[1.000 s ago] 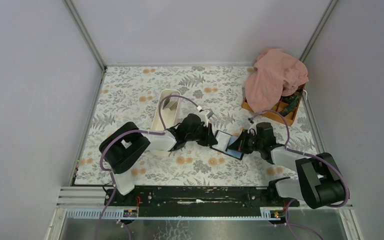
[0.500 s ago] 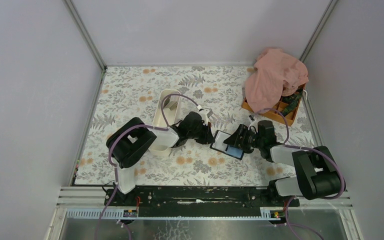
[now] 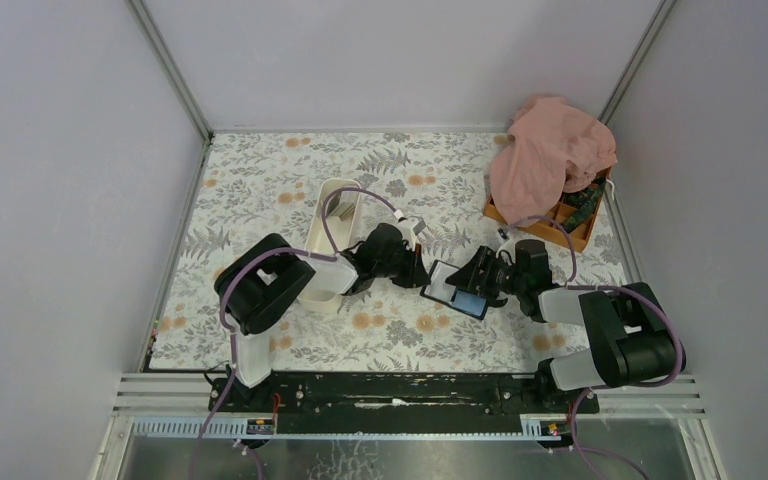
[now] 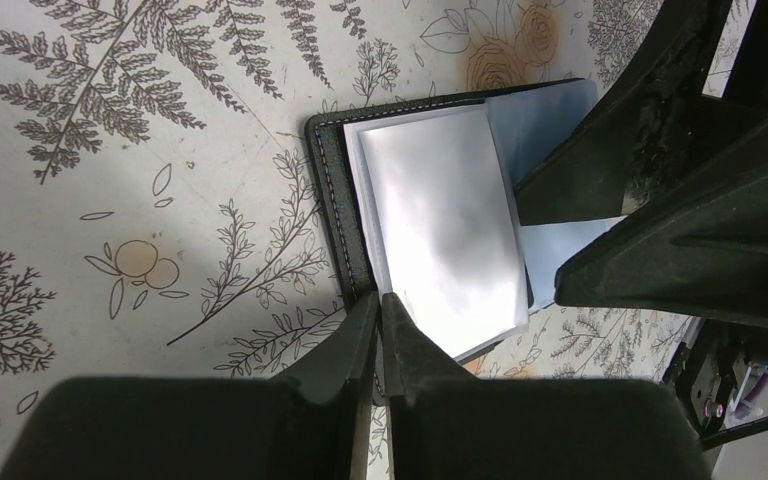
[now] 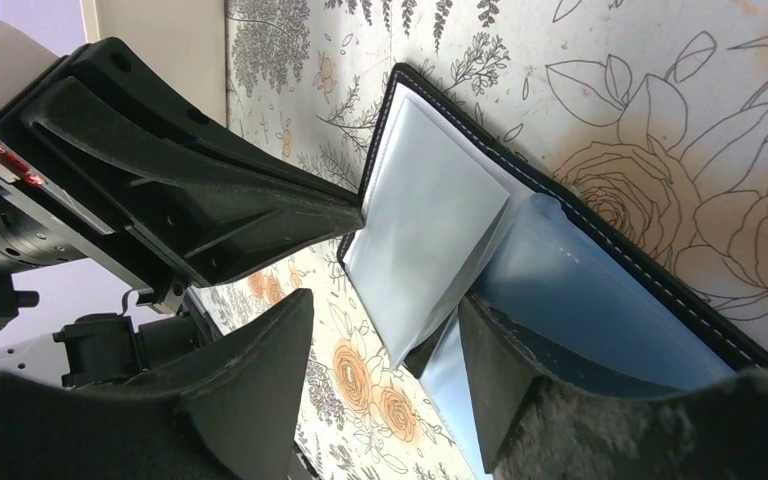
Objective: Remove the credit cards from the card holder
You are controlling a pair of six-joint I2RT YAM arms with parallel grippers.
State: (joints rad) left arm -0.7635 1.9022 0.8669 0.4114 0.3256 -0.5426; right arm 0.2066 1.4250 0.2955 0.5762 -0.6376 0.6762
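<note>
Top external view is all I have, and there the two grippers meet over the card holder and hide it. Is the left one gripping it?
Observer: Yes. In the left wrist view the left gripper is shut on the stitched black edge of the card holder, which lies open on the table.
Operator: And the right one?
Observer: The right gripper is open. A glossy pale leaf slants up from the holder's bluish inner face, its lower corner between the fingers.
Operator: Is that leaf a card?
Observer: I cannot tell. In both wrist views it shows only glare, no print or numbers.
</note>
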